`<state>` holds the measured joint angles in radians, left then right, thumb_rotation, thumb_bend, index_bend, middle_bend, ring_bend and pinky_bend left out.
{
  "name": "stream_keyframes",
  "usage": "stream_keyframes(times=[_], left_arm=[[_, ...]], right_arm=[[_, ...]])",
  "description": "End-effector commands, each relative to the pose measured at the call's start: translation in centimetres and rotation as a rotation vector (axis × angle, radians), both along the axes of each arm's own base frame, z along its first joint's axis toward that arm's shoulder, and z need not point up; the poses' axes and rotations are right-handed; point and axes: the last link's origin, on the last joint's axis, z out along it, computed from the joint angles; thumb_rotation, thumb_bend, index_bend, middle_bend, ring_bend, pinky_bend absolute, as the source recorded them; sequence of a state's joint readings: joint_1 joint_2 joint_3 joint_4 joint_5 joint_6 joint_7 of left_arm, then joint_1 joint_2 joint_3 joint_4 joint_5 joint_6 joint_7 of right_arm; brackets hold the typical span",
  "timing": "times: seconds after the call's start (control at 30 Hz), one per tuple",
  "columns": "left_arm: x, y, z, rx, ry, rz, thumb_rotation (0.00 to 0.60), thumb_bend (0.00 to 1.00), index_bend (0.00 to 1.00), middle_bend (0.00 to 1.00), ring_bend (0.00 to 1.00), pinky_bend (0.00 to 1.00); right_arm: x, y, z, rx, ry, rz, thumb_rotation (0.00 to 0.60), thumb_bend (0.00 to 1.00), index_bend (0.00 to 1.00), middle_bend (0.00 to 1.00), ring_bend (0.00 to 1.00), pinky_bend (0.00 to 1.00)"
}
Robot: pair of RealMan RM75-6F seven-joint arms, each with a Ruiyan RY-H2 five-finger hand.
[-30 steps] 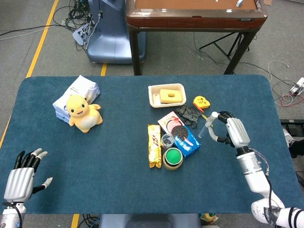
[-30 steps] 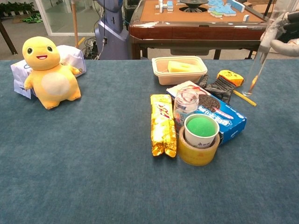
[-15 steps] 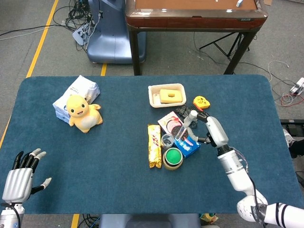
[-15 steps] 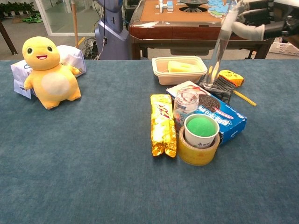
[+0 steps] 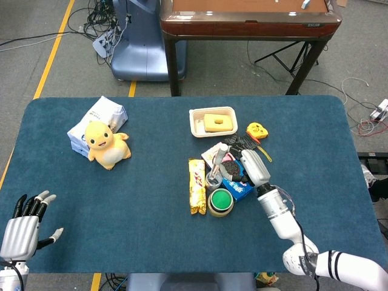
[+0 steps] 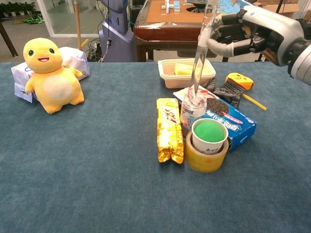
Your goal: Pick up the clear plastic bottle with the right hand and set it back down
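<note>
- Blue felt covers the desk [image 5: 151,242] in the head view. The right hand [image 5: 252,167] has swung in from the desk's right side and now sits just right of and above the green cup [image 5: 220,201], over the clutter of snacks.
- It grips the clear bottle [image 5: 219,159], which slants down toward the small jar [image 5: 213,180] just above the green cup.
- The left hand [image 5: 24,219] rests far to the left of the green cup, fingers spread, holding nothing.
- In the chest view, the right hand [image 6: 243,35] holds the bottle [image 6: 200,53] near its top, well above the green cup [image 6: 209,132].
- Its lower end hangs at the jar's [image 6: 193,110] mouth; whether they touch is unclear.
- So the bottle is lifted, but setting it down here looks awkward.
</note>
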<state>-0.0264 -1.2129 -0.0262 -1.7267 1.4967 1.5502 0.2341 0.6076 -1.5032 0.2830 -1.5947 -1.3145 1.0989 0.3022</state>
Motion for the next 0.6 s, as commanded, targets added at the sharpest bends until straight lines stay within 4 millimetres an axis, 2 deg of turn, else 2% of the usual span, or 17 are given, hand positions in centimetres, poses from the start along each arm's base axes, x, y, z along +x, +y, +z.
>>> stream_keyframes(times=[0.03, 0.2, 0.33, 0.6], left_arm=[[0.1, 0.0, 0.0, -0.002, -0.002, -0.002, 0.6, 0.2, 0.19, 0.12, 0.12, 0.0], [0.1, -0.1, 0.0, 0.002, -0.003, -0.004, 0.6, 0.2, 0.19, 0.12, 0.12, 0.0], [0.0, -0.3, 0.1, 0.004, 0.0, 0.004, 0.6, 0.2, 0.19, 0.12, 0.12, 0.0], [0.0, -0.4, 0.0, -0.001, 0.001, 0.002, 0.6, 0.2, 0.19, 0.12, 0.12, 0.0]], right_arm=[[0.2, 0.0, -0.9, 0.016, 0.007, 0.007, 0.6, 0.59, 0.67, 0.47, 0.32, 0.19], [0.2, 0.1, -2.0, 0.029, 0.009, 0.019, 0.6, 0.59, 0.67, 0.47, 0.32, 0.19], [-0.7, 0.4, -3.3, 0.044, 0.043, 0.018, 0.6, 0.59, 0.67, 0.47, 0.32, 0.19], [-2.5, 0.4, -4.4, 0.042, 0.082, -0.004, 0.6, 0.58, 0.67, 0.46, 0.32, 0.19]])
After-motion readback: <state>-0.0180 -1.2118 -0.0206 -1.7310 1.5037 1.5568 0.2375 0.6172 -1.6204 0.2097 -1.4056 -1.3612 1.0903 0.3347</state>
